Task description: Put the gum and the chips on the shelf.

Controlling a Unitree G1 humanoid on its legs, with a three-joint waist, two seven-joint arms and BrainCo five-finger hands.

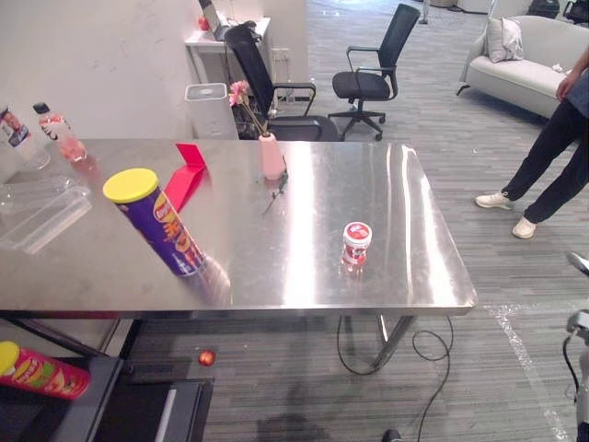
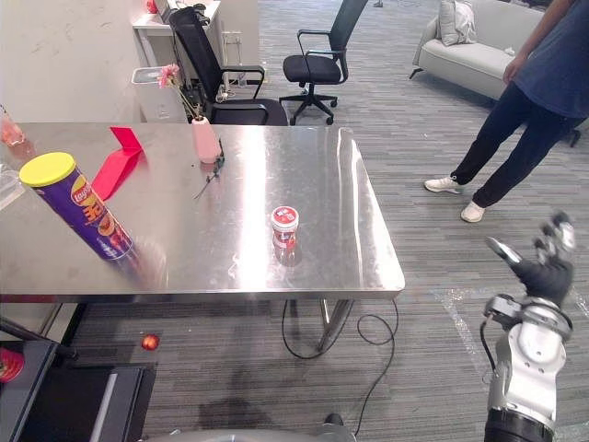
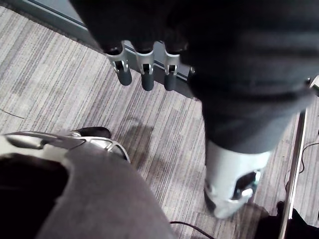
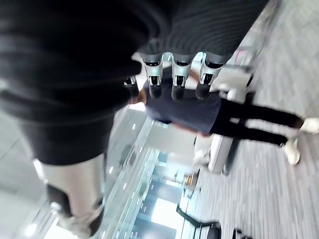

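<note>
Gum (image 1: 356, 242) and chips (image 1: 156, 223) on table (image 1: 405, 267); left hand (image 3: 144, 74), right hand (image 2: 545, 262) empty, fingers (image 4: 178, 84) straight, apart.

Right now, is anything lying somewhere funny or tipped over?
Yes. A red chips can lies on its side on the dark shelf below the table, and a small red ball sits on the floor beside it.

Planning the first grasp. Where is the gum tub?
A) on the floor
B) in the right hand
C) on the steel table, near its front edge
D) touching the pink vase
C: the gum tub stands on the steel table near its front edge, apart from the pink vase; the right hand is open and empty.
</note>
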